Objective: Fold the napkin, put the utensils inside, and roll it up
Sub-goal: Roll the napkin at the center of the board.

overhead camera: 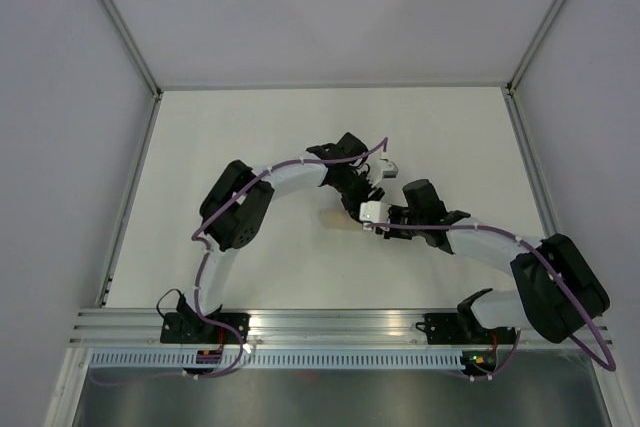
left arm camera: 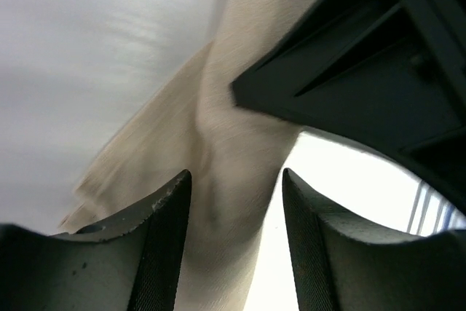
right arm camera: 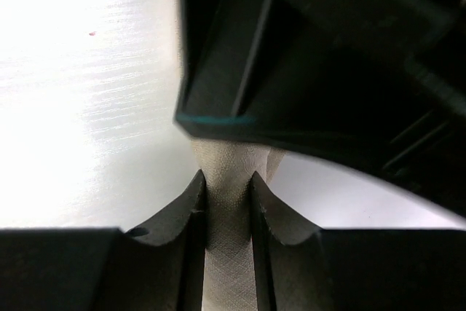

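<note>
My right gripper [right arm camera: 228, 180] is pinched narrow on a bunched strip of the napkin [right arm camera: 229, 253], and the beige weave fills the whole slot between its fingers. My left gripper [left arm camera: 237, 180] stands wider, its fingers either side of a thicker twist of the same cloth. A sliver of bright table [left arm camera: 73, 49] shows beside the right-hand finger [left arm camera: 313, 245], so that grip looks loose. From above, both arms meet near the middle of the white table, tools almost nose to nose. The napkin sticks out to the left of their tips, partly hidden under the black housings.
</note>
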`<state>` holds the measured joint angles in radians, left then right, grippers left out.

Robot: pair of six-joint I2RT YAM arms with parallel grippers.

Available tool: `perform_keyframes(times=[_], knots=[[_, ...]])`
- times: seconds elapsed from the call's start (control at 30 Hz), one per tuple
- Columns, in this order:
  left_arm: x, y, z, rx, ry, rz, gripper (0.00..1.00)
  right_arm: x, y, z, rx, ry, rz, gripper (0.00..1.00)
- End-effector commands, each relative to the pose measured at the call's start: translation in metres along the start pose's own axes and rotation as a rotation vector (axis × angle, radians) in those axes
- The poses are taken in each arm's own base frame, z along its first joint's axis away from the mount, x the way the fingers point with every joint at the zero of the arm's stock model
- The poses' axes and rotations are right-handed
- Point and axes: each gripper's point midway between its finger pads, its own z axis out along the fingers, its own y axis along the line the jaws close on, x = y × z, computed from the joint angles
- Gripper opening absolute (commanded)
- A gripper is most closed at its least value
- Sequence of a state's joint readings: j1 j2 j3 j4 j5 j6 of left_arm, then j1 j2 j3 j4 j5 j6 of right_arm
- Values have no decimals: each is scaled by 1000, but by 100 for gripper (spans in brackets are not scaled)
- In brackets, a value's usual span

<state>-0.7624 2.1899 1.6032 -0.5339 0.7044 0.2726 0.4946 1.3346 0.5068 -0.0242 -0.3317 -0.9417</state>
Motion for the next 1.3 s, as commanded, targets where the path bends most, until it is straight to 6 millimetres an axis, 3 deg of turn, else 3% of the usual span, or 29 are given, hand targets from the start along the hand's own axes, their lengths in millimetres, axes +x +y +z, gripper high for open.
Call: perform_keyframes(times=[0.0,0.17,0.23,0.3,0.33,0.37,0.43,0.5,0.6,0.63,0.83,0.9,1.03,1.13,1.27], knots=[[-28,19,-38,-143,-102,-3,59,9,16,-3,-79,53,32,21],[-52,37,-78,-286,-249,25,60,4,20,-6,-135,59,56,20],[-48,43,-87,-327,-275,4,60,1,18,-6,-146,56,59,20],[-65,50,-112,-409,-367,26,60,2,23,-6,-182,71,74,20],[-58,53,-116,-441,-381,18,60,0,21,-5,-193,70,78,19],[-65,55,-135,-502,-424,26,60,-1,21,-4,-207,70,86,19],[-66,63,-151,-594,-499,22,60,-1,21,-3,-243,85,103,19],[-75,56,-179,-670,-590,38,60,-3,18,-3,-274,92,123,18],[-62,51,-203,-779,-694,33,60,-1,12,-1,-325,98,167,18],[-69,49,-219,-824,-763,48,60,4,14,2,-351,109,188,18],[-54,31,-251,-936,-882,115,61,11,1,6,-453,133,277,17],[-47,27,-251,-960,-892,138,61,10,-5,6,-474,134,296,17],[-54,10,-248,-983,-874,245,62,16,-6,11,-524,150,335,17],[-52,2,-228,-1028,-775,363,63,18,-5,13,-554,160,355,17],[-50,-9,-187,-1018,-635,517,65,19,-7,16,-585,170,380,17]])
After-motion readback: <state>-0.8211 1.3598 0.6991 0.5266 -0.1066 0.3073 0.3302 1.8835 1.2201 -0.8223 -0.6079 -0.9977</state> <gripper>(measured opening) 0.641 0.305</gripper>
